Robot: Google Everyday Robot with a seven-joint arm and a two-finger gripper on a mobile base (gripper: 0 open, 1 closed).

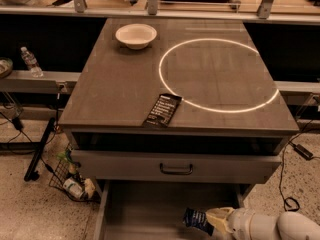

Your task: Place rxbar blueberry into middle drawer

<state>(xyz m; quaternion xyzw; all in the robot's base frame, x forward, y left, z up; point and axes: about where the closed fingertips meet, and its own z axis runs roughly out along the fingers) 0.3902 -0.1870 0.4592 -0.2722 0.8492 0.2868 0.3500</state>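
While over the middle drawer, rxbar blueberry being released from the end effector

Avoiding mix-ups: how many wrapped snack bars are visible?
2: the black bar on the cabinet top, front edge, and the rxbar blueberry in the gripper over the middle drawer. More could be hidden.

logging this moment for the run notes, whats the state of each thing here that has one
gripper: low at the right of the open drawer, fingers opening on the rxbar blueberry
rxbar blueberry: being released over the drawer floor
middle drawer: pulled open
drawer with black handle: looks shut
bowl: upright on the countertop
black bar: lying flat near the countertop's front edge
water bottle: upright
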